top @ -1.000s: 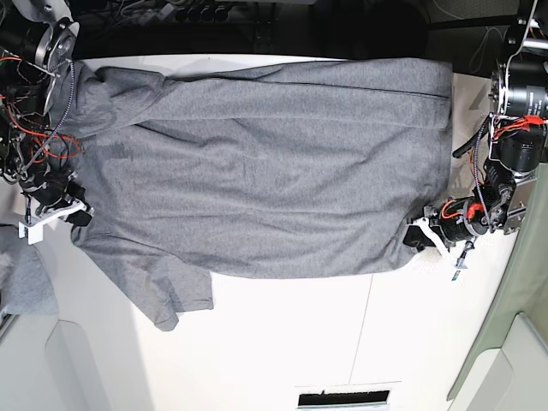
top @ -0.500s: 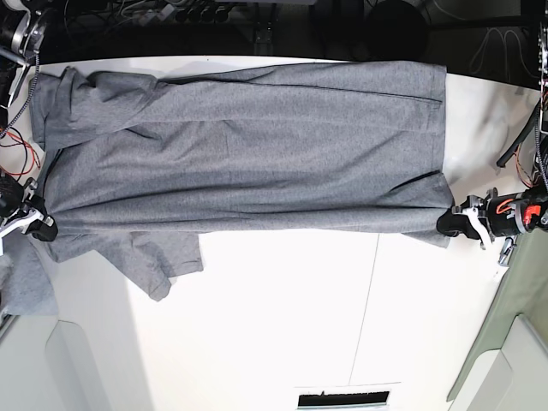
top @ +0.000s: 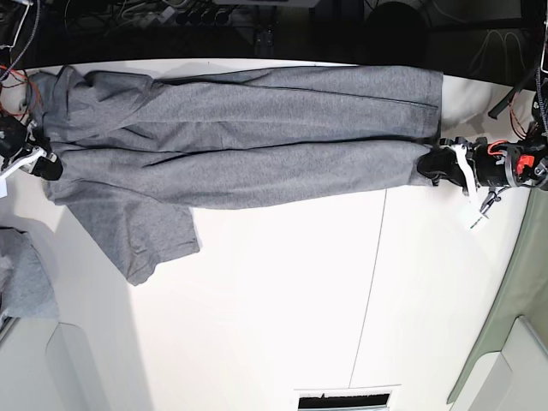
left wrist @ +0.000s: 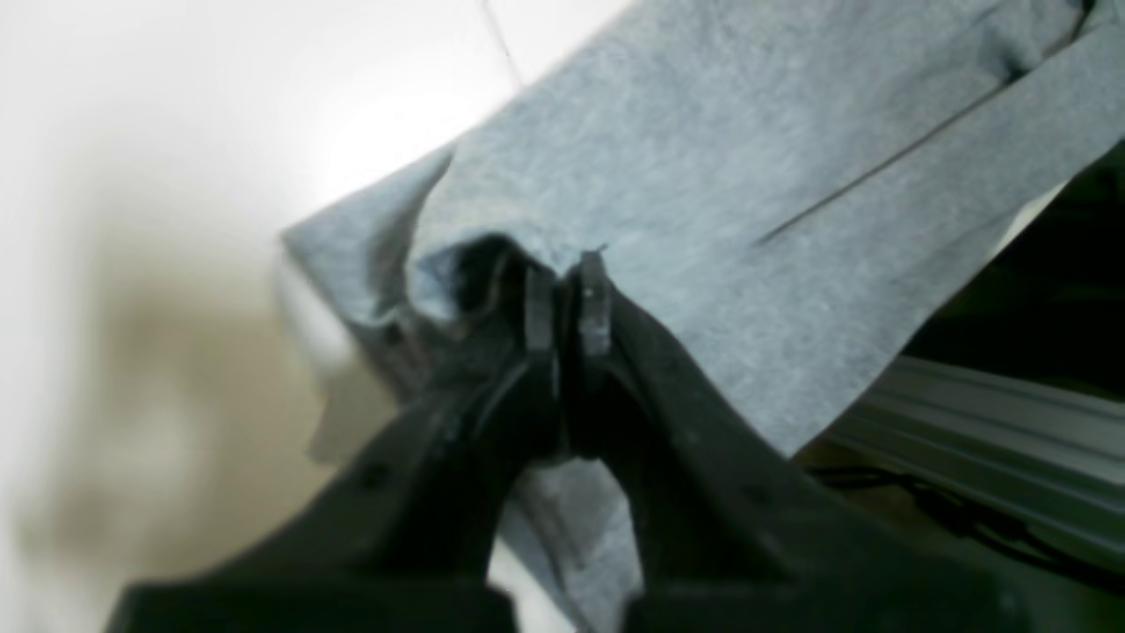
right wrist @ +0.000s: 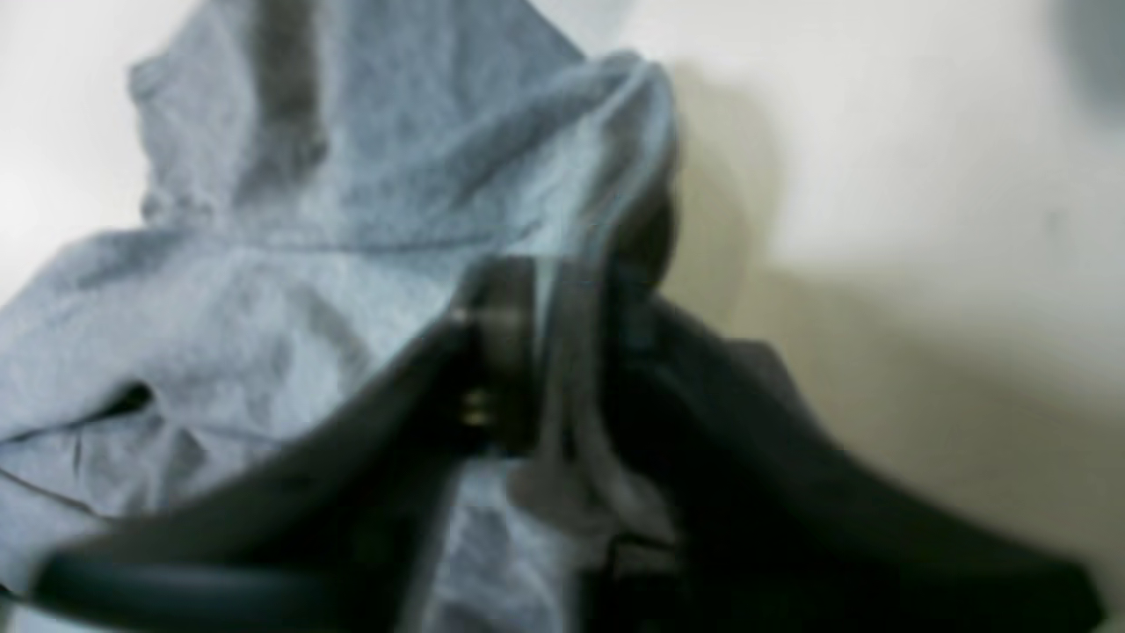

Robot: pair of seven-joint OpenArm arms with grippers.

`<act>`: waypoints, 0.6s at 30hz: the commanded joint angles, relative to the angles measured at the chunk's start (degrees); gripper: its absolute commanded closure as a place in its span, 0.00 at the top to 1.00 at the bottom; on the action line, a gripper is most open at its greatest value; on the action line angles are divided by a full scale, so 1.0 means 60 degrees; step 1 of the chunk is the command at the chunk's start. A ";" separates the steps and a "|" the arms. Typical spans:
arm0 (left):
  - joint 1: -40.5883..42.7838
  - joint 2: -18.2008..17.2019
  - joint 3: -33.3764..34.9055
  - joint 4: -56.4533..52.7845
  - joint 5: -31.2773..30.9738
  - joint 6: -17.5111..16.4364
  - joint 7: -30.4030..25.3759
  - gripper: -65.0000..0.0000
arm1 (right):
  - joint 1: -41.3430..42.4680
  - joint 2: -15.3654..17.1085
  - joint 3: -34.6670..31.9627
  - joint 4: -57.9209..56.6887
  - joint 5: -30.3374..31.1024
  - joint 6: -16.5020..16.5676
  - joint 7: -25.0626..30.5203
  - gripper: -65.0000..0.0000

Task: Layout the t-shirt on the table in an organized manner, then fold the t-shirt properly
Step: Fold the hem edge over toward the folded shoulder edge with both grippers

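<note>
Base view: t-shirt (top: pixel 248 141) stretched as a long band across the 12 o'clock half of the bench (top: pixel 282 308), lengthwise edge already doubled over the body, one sleeve spilling toward 7 o'clock. Left gripper (top: pixel 431 164) at 3 o'clock, on the hem corner; right gripper (top: pixel 47 163) at 9 o'clock, on the shoulder end. Layout judged done, first lengthwise fold nearly laid; sleeve tuck and crosswise folds not yet done.

Left wrist view: jaws pressed together, pinching a corner of grey fabric, cloth running off toward 1 o'clock, white bench at 10 o'clock.

Right wrist view: blurred; fabric edge caught between the jaws, a slim gap visible between them. Cannot tell whether gripping or letting go. Crumpled shoulder cloth toward 10 o'clock.
</note>
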 commanded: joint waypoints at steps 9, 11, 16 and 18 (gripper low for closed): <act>-0.0138 0.0273 -0.0087 0.0135 0.0747 -0.0086 -0.0168 0.00 | 0.1133 0.0011 0.0404 0.0178 -0.0419 -0.0015 0.1668 0.54; -0.0135 0.0273 -0.0087 0.0135 0.0783 -0.0086 -0.0164 0.00 | 0.1555 -0.0175 0.0386 0.0171 -0.0834 -0.0117 0.1727 0.54; -0.0120 0.0277 -0.0087 0.0135 0.0812 -0.0086 -0.0204 0.00 | 0.2459 -0.0616 -0.0040 -0.0368 -0.2514 -0.0576 0.2492 0.54; -0.0117 0.0273 -0.0087 0.0135 0.0816 -0.0086 -0.0200 0.00 | 0.2889 -0.0637 -0.0554 -0.1155 -0.3286 -0.0907 0.3173 0.54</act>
